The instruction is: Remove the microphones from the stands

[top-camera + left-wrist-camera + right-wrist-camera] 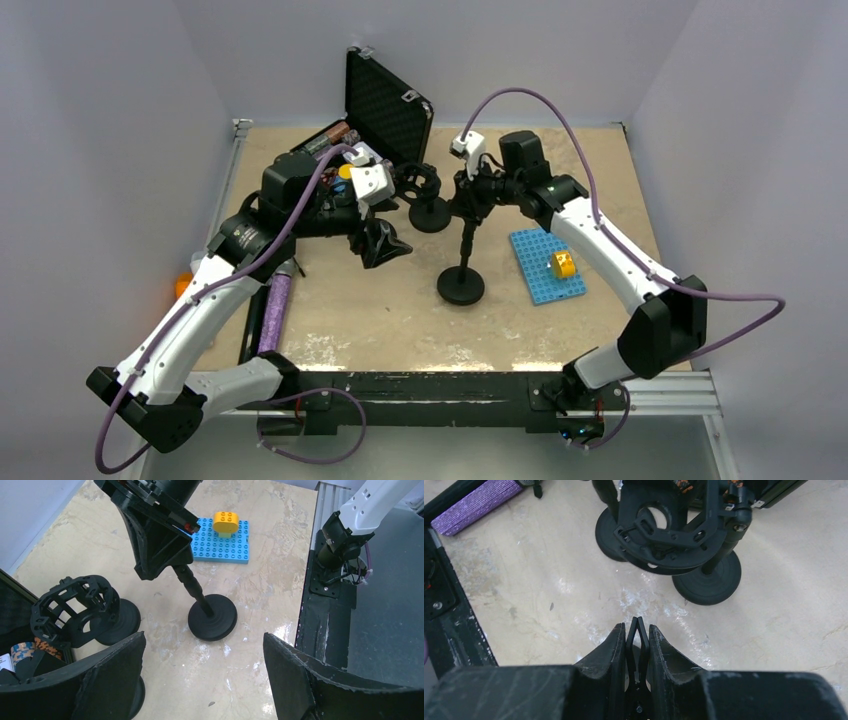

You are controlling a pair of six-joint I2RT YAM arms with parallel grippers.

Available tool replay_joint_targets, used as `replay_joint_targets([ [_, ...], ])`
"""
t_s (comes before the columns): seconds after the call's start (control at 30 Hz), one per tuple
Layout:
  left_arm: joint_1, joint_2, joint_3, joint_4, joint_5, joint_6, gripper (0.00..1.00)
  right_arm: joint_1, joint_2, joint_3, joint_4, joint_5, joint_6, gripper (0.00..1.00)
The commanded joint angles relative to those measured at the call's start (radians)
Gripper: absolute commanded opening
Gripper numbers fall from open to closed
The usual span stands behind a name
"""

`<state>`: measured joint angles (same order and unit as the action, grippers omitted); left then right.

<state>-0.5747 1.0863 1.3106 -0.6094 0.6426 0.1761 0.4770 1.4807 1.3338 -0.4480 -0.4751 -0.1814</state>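
Right gripper (637,632): pinched shut on a thin black piece (637,622) at the head of the stand (212,617). Probably the microphone's seat, but the microphone itself cannot be made out.

Stand shaft runs from this gripper down to its round base on the desk (260,560).

Left gripper (204,640): spread wide, holding nothing, facing that base from nearby. Shock mount (75,610) stands beside it.

The black stand (461,285) sat on its round flat base near the table's middle, with a thin ribbed pole rising from it, top hidden. Just behind, a second stand (431,214) carried a cage-like ring mount (674,565).
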Motion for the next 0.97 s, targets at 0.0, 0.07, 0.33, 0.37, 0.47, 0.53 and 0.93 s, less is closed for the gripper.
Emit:
replay_joint_targets([
  [0.0, 0.009, 0.002, 0.019, 0.021, 0.013, 0.013, 0.91, 0.000, -0.071, -0.013, -0.021, -0.049, -0.067, 0.08],
  [0.07, 0.009, 0.005, 0.023, 0.024, 0.015, 0.011, 0.91, 0.003, -0.098, -0.033, -0.045, -0.095, -0.061, 0.18],
  [0.33, 0.009, 0.018, 0.040, 0.001, -0.024, 0.021, 0.94, 0.012, -0.188, -0.063, -0.103, -0.173, -0.038, 0.80],
  [0.37, 0.009, 0.020, 0.045, -0.008, -0.033, 0.030, 0.95, 0.012, -0.194, -0.044, -0.109, -0.152, -0.023, 0.81],
  [0.47, 0.009, 0.027, 0.074, -0.056, -0.080, 0.079, 0.97, -0.001, -0.211, 0.045, -0.165, -0.080, 0.032, 0.88],
  [0.53, 0.010, 0.031, 0.097, -0.094, -0.136, 0.119, 0.99, -0.019, -0.238, 0.085, -0.180, -0.062, 0.044, 0.90],
  [0.93, 0.009, 0.007, 0.031, -0.190, -0.273, 0.178, 1.00, -0.088, -0.400, -0.068, -0.093, 0.323, 0.226, 0.97],
])
